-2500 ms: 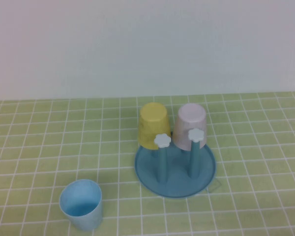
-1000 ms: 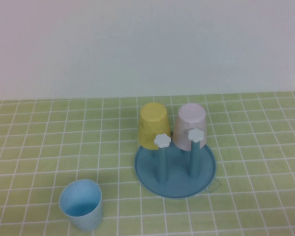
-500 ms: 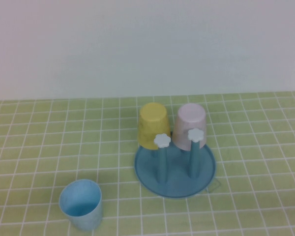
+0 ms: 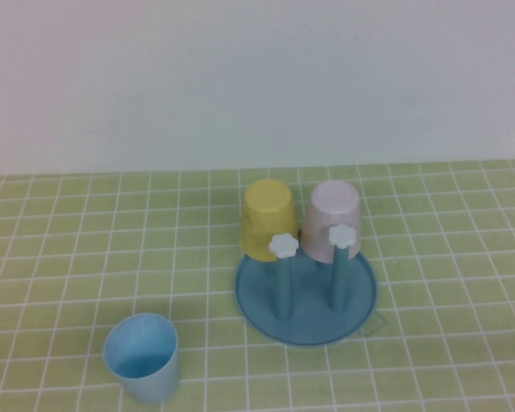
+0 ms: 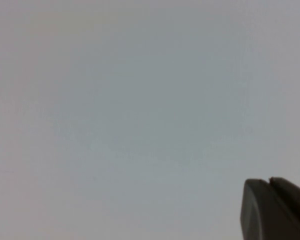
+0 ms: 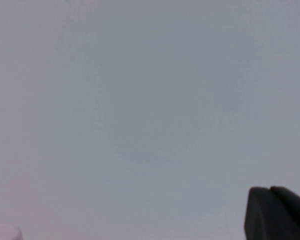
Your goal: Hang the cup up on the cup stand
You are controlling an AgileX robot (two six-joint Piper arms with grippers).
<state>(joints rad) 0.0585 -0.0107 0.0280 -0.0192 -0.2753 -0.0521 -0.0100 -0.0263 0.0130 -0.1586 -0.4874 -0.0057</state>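
The light blue cup [image 4: 142, 357] stands upright, mouth up, on the green tiled table at the front left. The teal cup stand [image 4: 306, 292] sits right of centre, with two free pegs topped by white flower caps [image 4: 283, 245]. Neither arm shows in the high view. My left gripper [image 5: 269, 182] is shut, its dark fingers pressed together against a blank grey wall. My right gripper [image 6: 270, 190] is shut too, facing the same bare wall, with nothing held.
A yellow cup [image 4: 267, 220] and a pale pink cup [image 4: 332, 221] hang upside down on the stand's rear pegs. A white wall rises behind the table. A pink edge [image 6: 4, 233] shows in a corner of the right wrist view.
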